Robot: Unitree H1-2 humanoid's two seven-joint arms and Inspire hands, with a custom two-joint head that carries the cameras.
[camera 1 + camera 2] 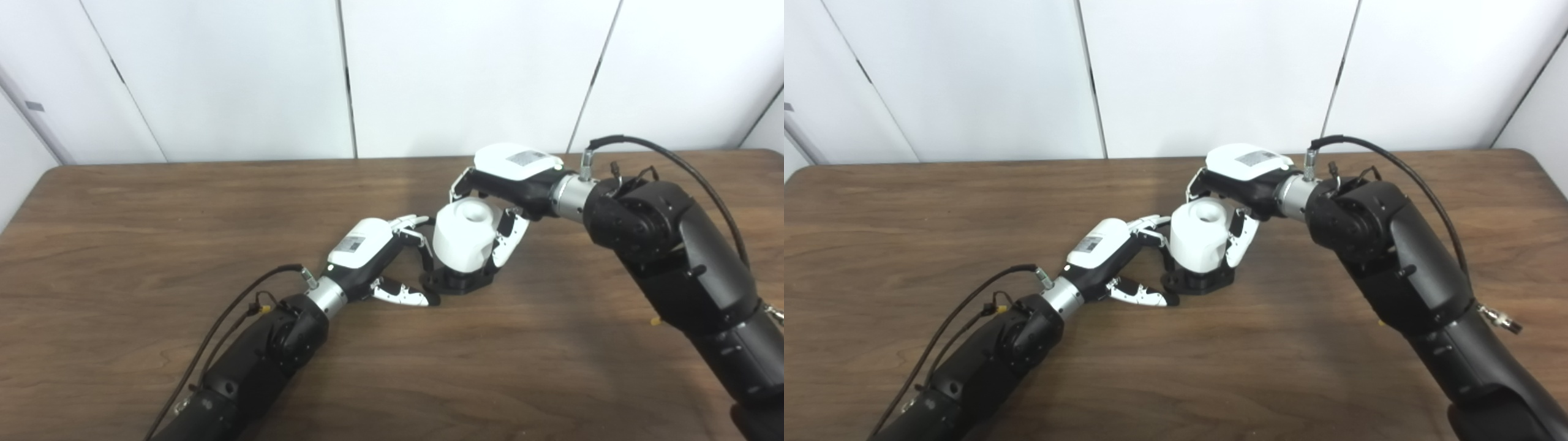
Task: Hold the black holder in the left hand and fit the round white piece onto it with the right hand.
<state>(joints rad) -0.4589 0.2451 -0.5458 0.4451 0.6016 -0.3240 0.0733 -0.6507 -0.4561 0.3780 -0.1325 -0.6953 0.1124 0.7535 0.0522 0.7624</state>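
Right hand (511, 184), reaching in from 3 o'clock, clamps its fingers around the round white piece (463, 237), held upright just above the black holder (456, 282). Left hand (373, 254) grips the holder from 9 o'clock, mid-bench (122, 245).

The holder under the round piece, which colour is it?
Black; the holder shows best in the left eye view.

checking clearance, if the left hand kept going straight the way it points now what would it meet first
The left hand points up and to the right, so it would first meet the black holder and the round white piece just above it, which its fingers already seem to reach.
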